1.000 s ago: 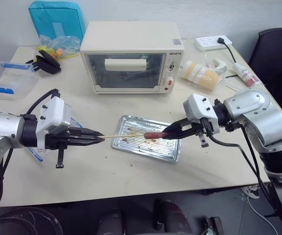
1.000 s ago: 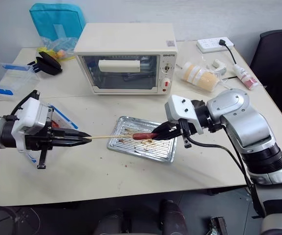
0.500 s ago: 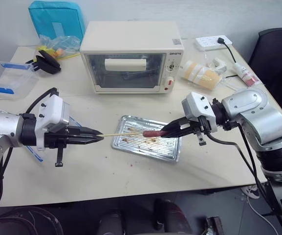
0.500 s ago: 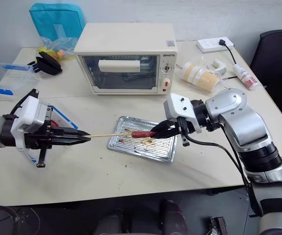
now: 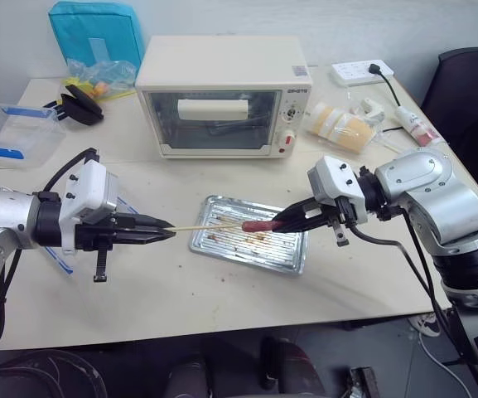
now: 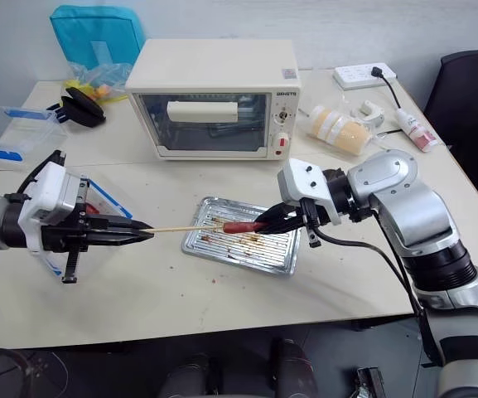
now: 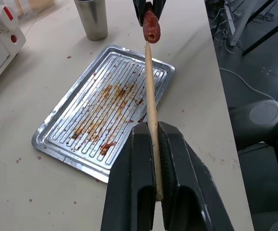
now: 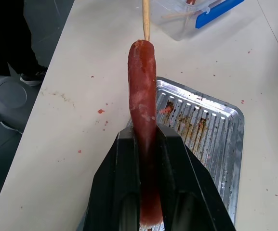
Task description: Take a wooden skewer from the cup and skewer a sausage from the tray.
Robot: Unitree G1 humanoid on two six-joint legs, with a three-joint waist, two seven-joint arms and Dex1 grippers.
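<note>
My left gripper (image 5: pixel 166 231) is shut on the butt of the wooden skewer (image 5: pixel 210 226). It holds the skewer level above the table, pointing right over the tray (image 5: pixel 232 245). My right gripper (image 5: pixel 282 223) is shut on the sausage (image 5: pixel 259 225), a glossy reddish-brown one held above the tray with its free end facing the stick. In the left wrist view the skewer (image 7: pixel 150 86) has its tip touching the end of the sausage (image 7: pixel 151 28). The steel cup (image 7: pixel 91 18) stands just beyond the greasy tray (image 7: pixel 81 130). In the right wrist view the sausage (image 8: pixel 142 96) sticks out well past the fingers (image 8: pixel 124 159).
A cream toaster oven (image 5: pixel 222 95) stands behind the tray. A clear plastic box with blue clips (image 5: pixel 11 133) sits at the far left. Wrapped plastic cups (image 5: pixel 338 128) and a power strip (image 5: pixel 359 72) lie at the back right. A black chair (image 5: pixel 470 83) stands off the right edge.
</note>
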